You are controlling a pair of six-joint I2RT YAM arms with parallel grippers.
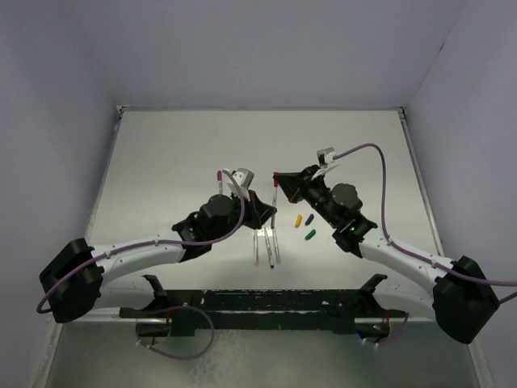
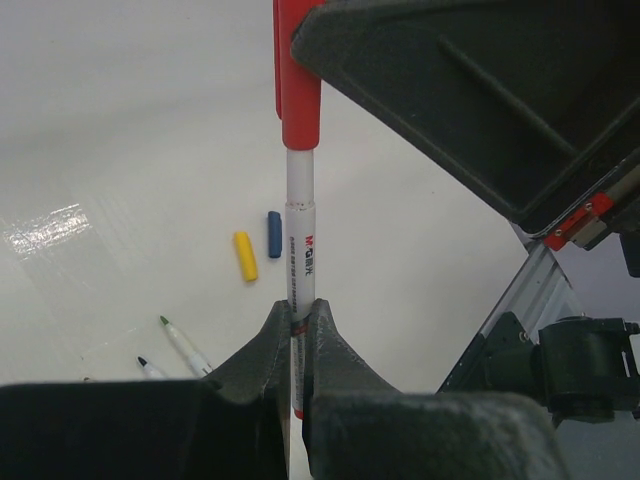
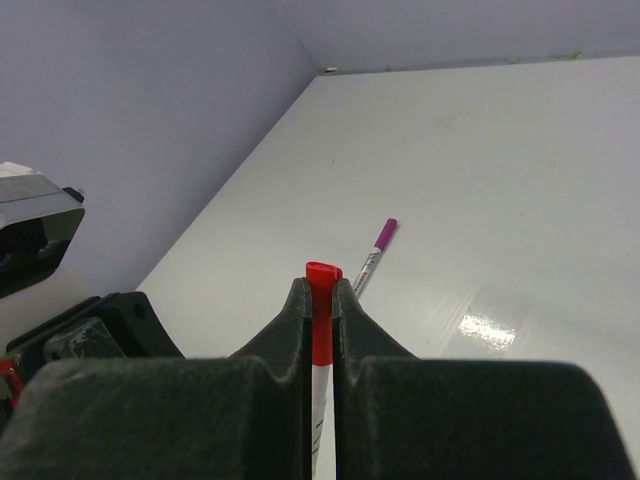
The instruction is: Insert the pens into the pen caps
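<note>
**A:** What takes up the most room?

**B:** The white surface (image 1: 178, 162). The left arm (image 1: 137, 255) reaches in from the near left corner and the right arm (image 1: 404, 259) from the near right corner. Their ends meet over the middle.

**A:** How do the jaws stand?

**B:** The left jaws are pinching the white barrel of a pen (image 2: 301, 250), low on its length. The right jaws are pressed against both sides of the red cap (image 3: 321, 272).

**A:** So where is that pen relative to the cap?

**B:** Its upper end is inside the red cap, and the cap's rim sits around the barrel. I cannot tell how deep it goes.

**A:** Other pens?

**B:** A green-tipped pen (image 2: 185, 345) and a darker-tipped pen (image 2: 150, 367) lie close together, uncapped, between the middle and the near edge. A pen with a magenta cap (image 3: 375, 252) lies flat between the middle and the far left corner.

**A:** And the smallest things?

**B:** The yellow cap (image 2: 245, 256) and blue cap (image 2: 274, 233) lie just beside each other without touching, a little toward the right edge from the middle. The green cap (image 1: 309, 235) lies near them, on the near-edge side.
</note>
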